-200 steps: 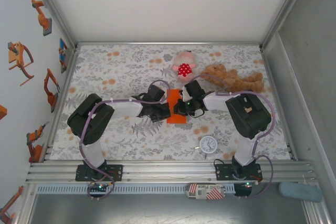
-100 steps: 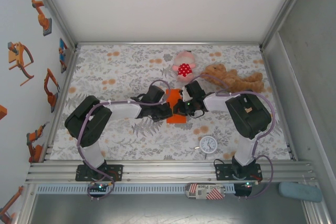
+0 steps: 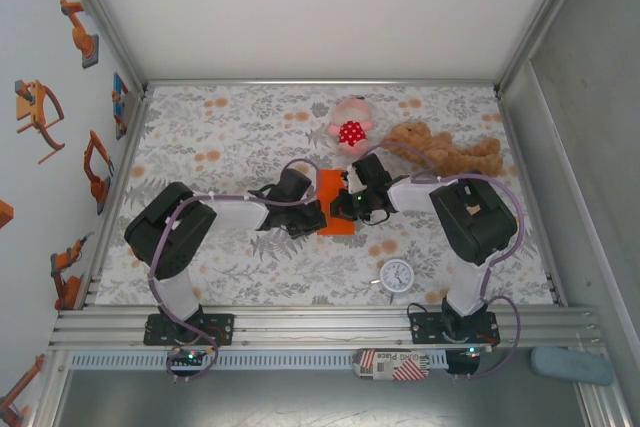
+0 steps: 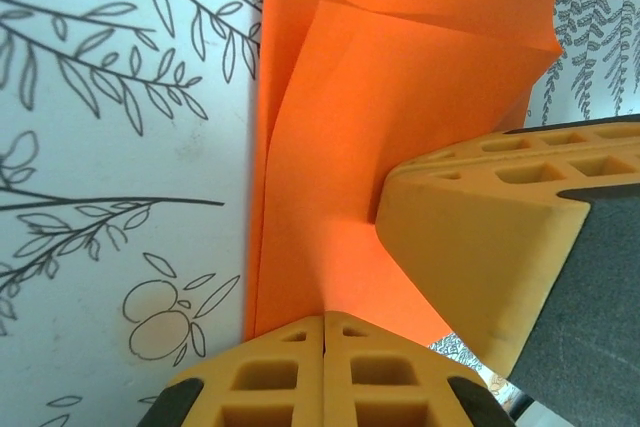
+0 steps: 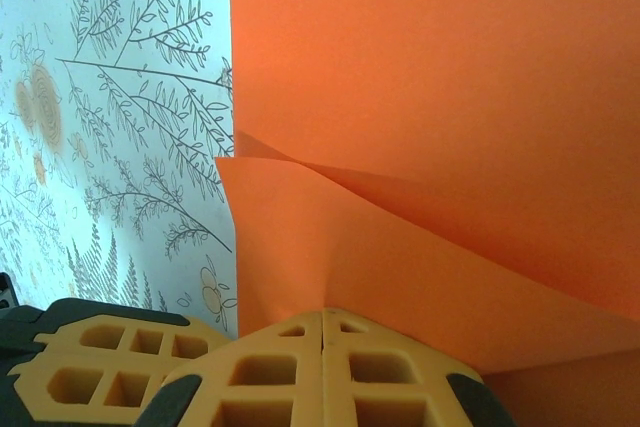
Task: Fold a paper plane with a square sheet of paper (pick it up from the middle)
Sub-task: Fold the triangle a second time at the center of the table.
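The square sheet of paper (image 3: 336, 223), thin, matte and bright orange, lies at the middle of the table (image 3: 220, 127), on a cloth printed with grey leaves and orange blossoms. It is partly folded, with overlapping flaps, a slanting crease and one edge lifting. The left gripper (image 4: 325, 319) is clenched, its honeycombed yellow tips meeting at the paper's edge. The right gripper (image 5: 322, 313) is clenched likewise against a flap. From above, both wrists hide much of the sheet, and whether either actually pinches paper is unclear.

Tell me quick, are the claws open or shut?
Left claw: closed, tips at the orange paper.
Right claw: closed, tips at the orange paper.
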### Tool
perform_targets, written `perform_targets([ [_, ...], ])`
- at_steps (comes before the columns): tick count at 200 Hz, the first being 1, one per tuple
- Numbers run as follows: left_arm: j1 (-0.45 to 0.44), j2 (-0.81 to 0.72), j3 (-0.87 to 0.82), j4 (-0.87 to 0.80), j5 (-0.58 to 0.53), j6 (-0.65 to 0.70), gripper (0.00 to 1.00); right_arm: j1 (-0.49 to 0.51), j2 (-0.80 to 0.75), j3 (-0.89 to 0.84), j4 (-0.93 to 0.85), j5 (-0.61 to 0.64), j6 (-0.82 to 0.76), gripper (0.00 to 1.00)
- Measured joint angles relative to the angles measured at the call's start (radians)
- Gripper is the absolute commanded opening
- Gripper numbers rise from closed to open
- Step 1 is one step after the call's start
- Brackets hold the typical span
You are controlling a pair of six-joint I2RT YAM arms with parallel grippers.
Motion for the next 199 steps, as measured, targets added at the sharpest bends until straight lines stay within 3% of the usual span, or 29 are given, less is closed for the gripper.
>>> perform_targets([
  [77,0.0,-0.016,-0.066,0.106,0.0,-0.058,0.0,-0.164,0.0,-0.006,0.011,-0.007,-0.04,0.0],
  [133,0.0,-0.015,-0.049,0.076,0.0,-0.057,0.0,-0.202,-0.085,-0.024,-0.009,0.057,-0.016,0.0],
  [165,0.0,-0.013,-0.038,0.058,0.0,-0.057,0.0,-0.171,-0.247,-0.045,-0.028,0.085,0.006,0.0],
  [199,0.0,-0.011,-0.033,0.05,0.001,-0.056,0.0,-0.064,-0.222,-0.045,-0.03,0.079,0.03,0.0],
])
